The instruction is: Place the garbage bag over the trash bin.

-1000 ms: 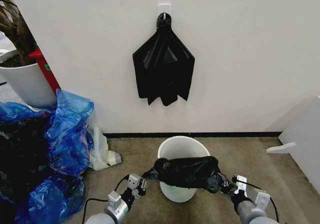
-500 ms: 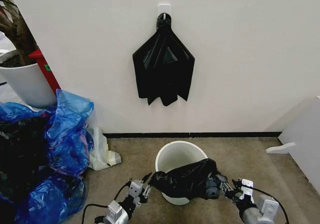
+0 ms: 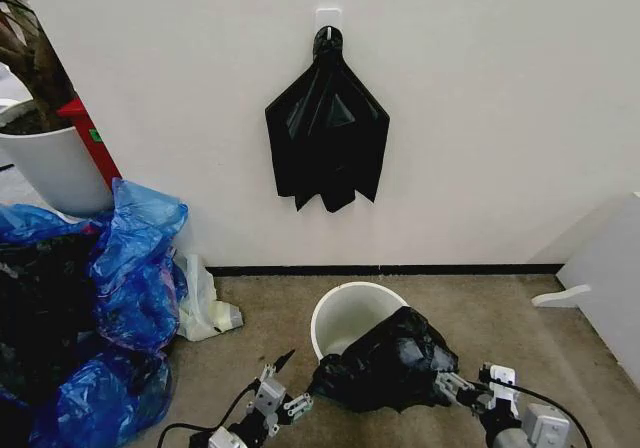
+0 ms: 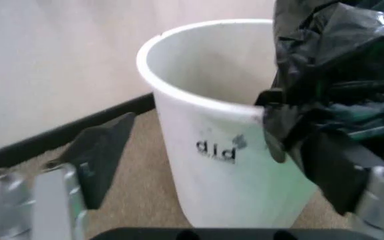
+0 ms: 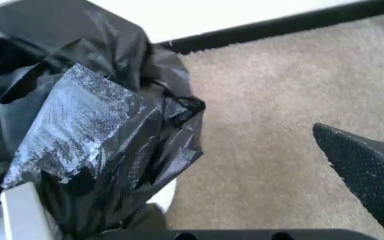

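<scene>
The white trash bin (image 3: 345,313) stands on the carpet by the wall, with its mouth mostly uncovered. The black garbage bag (image 3: 390,363) is bunched in a heap over the bin's near right rim. My left gripper (image 3: 283,400) is open, low and just left of the bin, with one finger touching the bag. In the left wrist view its fingers (image 4: 98,155) stand wide on either side of the trash bin (image 4: 225,150), and the garbage bag (image 4: 332,75) is beside one of them. My right gripper (image 3: 458,386) is open against the heap's right side. The garbage bag (image 5: 92,125) presses on one of its fingers; the other finger (image 5: 365,170) stands free.
A second black bag (image 3: 327,138) hangs from a wall hook above the bin. Blue plastic bags (image 3: 130,268) pile up at the left, below a white planter pot (image 3: 55,168). A white panel (image 3: 610,278) stands at the right. Bare carpet (image 3: 500,313) lies around the bin.
The bag was stretched between both grippers across the bin's front. It still touches one finger of the left gripper and has collapsed into a heap at the right. Both grippers have drawn back lower in view.
</scene>
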Tool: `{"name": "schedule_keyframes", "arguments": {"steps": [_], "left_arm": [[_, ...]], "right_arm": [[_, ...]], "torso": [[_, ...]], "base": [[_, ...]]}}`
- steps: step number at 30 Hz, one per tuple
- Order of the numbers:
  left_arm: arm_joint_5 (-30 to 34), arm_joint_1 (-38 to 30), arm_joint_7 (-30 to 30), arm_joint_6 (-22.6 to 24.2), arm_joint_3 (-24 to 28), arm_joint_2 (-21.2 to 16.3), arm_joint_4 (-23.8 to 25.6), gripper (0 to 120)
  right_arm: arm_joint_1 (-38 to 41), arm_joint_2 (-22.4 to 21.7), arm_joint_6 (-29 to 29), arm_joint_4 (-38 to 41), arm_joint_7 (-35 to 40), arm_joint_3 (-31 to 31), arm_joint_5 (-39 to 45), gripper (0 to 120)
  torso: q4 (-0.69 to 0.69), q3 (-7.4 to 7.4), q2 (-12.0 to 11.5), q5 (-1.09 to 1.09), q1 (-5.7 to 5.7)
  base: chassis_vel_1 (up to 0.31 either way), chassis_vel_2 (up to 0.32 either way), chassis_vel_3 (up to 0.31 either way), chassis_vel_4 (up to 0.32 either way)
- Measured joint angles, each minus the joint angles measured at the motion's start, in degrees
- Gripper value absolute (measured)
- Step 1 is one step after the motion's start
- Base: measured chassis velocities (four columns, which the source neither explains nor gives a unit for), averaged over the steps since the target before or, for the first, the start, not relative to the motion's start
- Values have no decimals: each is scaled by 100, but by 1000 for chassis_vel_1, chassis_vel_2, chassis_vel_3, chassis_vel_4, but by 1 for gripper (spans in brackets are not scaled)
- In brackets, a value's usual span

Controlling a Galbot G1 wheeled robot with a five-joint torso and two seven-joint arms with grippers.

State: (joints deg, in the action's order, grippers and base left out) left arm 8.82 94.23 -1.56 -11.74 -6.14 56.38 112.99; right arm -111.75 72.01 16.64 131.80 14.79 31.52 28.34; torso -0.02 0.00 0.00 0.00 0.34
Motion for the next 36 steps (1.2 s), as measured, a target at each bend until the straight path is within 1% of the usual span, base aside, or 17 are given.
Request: {"name": "schedule_keyframes", "arguments": {"steps": [1, 3, 6, 11, 16, 19, 20, 25, 29, 31, 36], "left_arm": [[-9, -4, -6, -1, 3, 1, 20, 98], [-16, -3, -13, -5, 0, 0, 45, 100], [-22, 21, -17, -36, -14, -4, 64, 100], [-44, 76, -30, -91, -44, -20, 98, 100], [83, 335, -241, -160, -179, -183, 296, 100], [320, 424, -499, -255, -422, -342, 360, 100], [320, 424, -499, -255, -422, -342, 360, 100], [767, 386, -750, -276, -746, -565, 437, 100], [1018, 348, -871, -306, -910, -663, 456, 100], [1248, 334, -977, -307, -1136, -723, 465, 100], [1431, 140, -849, -228, -1244, -712, 377, 100]], "right_arm": [[-37, 9, -21, 66, -6, -32, -23, 100], [-103, 18, -62, 164, -8, -75, -55, 100], [-186, 80, -171, 304, 8, -143, -146, 100], [-206, 126, -186, 398, 43, -170, -112, 100], [-82, 151, -128, 486, 78, -37, 216, 100], [74, 114, -69, 448, 140, 76, 377, 100], [74, 114, -69, 448, 140, 76, 377, 100], [222, 53, 85, 492, 221, 122, 696, 100], [289, 53, 161, 565, 279, 122, 827, 100], [398, 35, 244, 587, 397, 164, 972, 100], [610, -39, 382, 506, 642, 244, 1210, 100]], "torso": [[0, 0, 0, 0, 0], [0, 0, 0, 0, 0], [0, 0, 0, 0, 0], [0, 0, 0, -1, 0], [0, 0, 0, 0, 0], [0, 0, 0, 0, 0], [0, 0, 0, 0, 0], [0, 1, 0, 0, 0], [-1, 1, 0, -1, 0], [0, 1, 0, 0, 0], [1, 1, 0, 0, 0]], "base": [[0, 0, 0, 0], [0, 0, 0, 0], [0, 0, 0, 0], [0, 0, 0, 0], [0, 0, 0, 0], [0, 0, 0, 0], [0, 0, 0, 0], [0, 0, 0, 0], [0, 0, 0, 0], [0, 0, 0, 0], [0, 0, 0, 0]]}}
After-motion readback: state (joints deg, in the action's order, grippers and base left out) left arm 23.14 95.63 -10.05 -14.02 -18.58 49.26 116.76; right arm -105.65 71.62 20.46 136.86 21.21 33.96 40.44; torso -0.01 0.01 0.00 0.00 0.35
